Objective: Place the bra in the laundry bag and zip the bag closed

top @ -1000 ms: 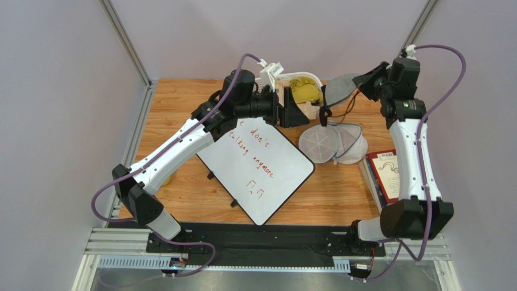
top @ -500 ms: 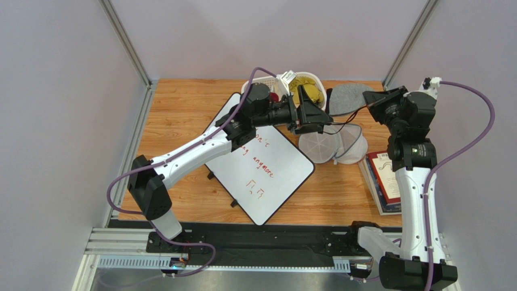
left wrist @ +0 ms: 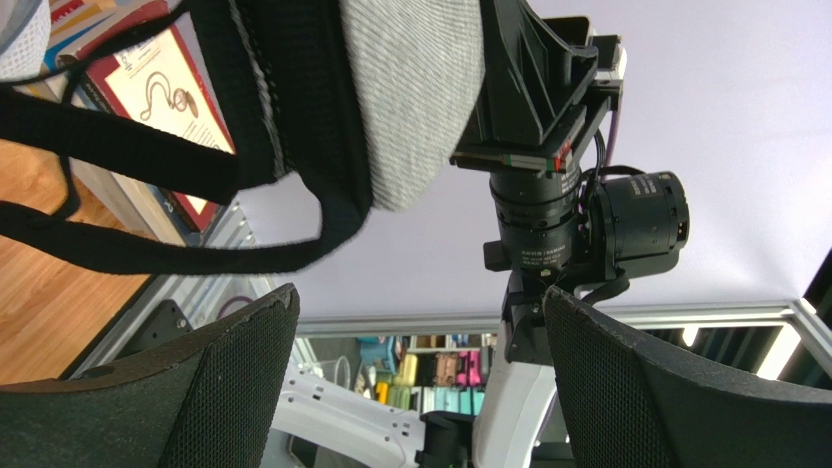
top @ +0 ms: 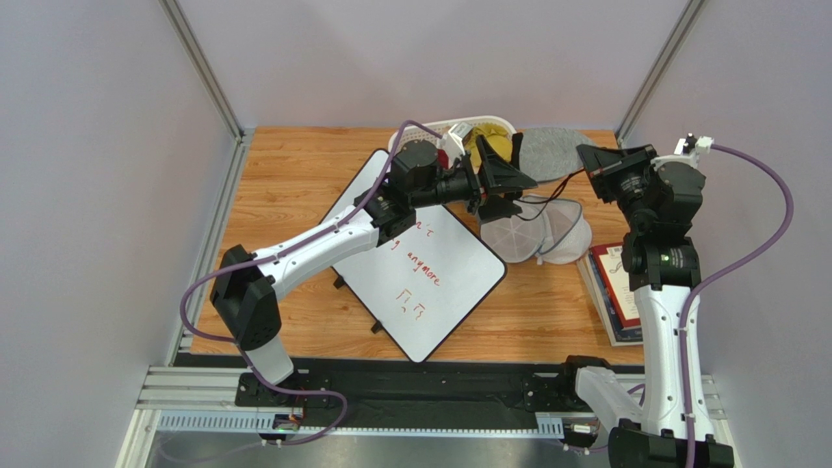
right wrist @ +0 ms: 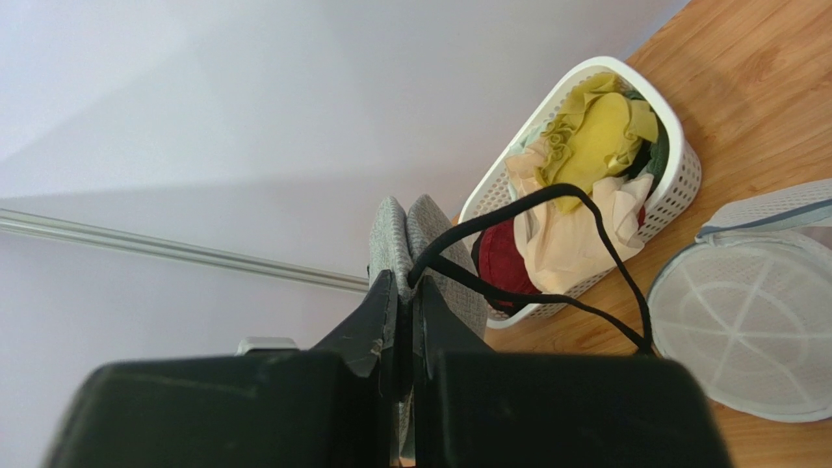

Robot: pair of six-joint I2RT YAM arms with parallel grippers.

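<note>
The bra (top: 552, 151), grey cups with thin black straps, hangs from my right gripper (top: 589, 162), which is shut on its edge above the table's back right. In the right wrist view the jaws (right wrist: 400, 292) pinch the folded grey cups (right wrist: 391, 229) and the straps loop down. The laundry bag (top: 537, 230), a white mesh pouch, lies open on the table below; it also shows in the right wrist view (right wrist: 747, 331). My left gripper (top: 512, 190) is open and empty, just left of the bra above the bag. In the left wrist view (left wrist: 420, 380) the bra (left wrist: 410, 88) hangs above its fingers.
A white slotted basket (top: 444, 132) with yellow and dark red garments stands at the back, left of the bra. A whiteboard (top: 420, 268) with red writing lies mid-table. A book (top: 620, 283) lies at the right edge.
My left gripper swung right from the basket to above the laundry bag. My right arm lifted its base pose and carried the bra slightly up and toward the front.
</note>
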